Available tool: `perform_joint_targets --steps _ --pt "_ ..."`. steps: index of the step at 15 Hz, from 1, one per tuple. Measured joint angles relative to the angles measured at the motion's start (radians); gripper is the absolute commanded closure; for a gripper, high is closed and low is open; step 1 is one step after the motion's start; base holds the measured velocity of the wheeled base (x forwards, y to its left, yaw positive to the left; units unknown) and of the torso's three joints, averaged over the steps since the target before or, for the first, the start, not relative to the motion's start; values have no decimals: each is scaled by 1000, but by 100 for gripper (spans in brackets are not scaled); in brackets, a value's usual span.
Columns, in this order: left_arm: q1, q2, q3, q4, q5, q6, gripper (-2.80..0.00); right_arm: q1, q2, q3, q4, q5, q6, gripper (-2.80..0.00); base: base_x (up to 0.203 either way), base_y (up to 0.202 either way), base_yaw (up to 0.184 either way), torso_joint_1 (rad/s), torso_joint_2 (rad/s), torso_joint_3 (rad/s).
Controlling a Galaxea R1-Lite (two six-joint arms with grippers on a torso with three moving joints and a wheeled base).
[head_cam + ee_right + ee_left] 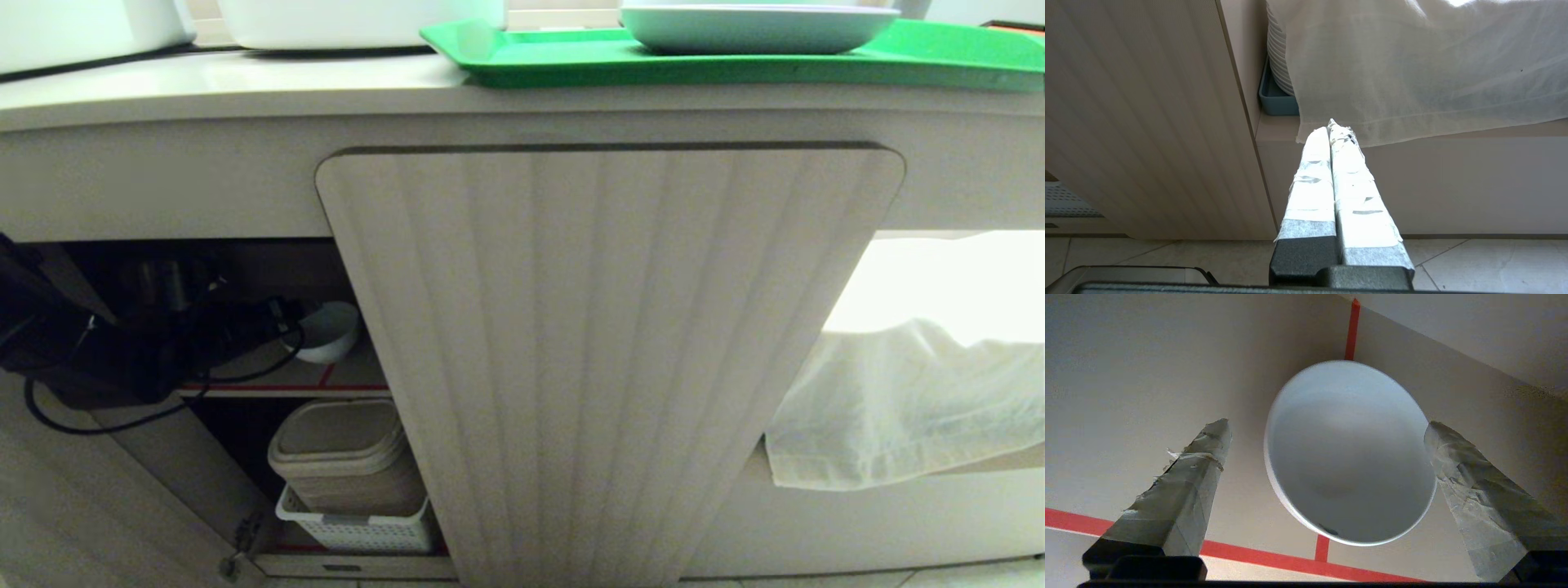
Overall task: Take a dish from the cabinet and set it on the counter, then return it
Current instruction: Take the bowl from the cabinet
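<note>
My left claw point(1327, 437) reaches into the open left side of the cabinet point(608, 351), spread wide and holding nothing, its taped fingers point(1188, 477) flanking the bowl point(1349, 453) with bare shelf on either side; the bowl sits on the upper shelf point(359, 377) where red tape lines cross, near the front edge. It is plain glossy white, round and deep, tipped toward me in the wrist view. From the head view my dark arm hides part of it, while my right claw point(1336, 130) hangs pressed shut and empty by the closed door.
</note>
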Motion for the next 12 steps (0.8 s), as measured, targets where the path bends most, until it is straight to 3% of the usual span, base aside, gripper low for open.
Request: perform_joint_targets --steps 12 --pt "0 0 -37 149 -20 0 -280 0 0 0 0 0 0 0 0 0 0 0 0 0"
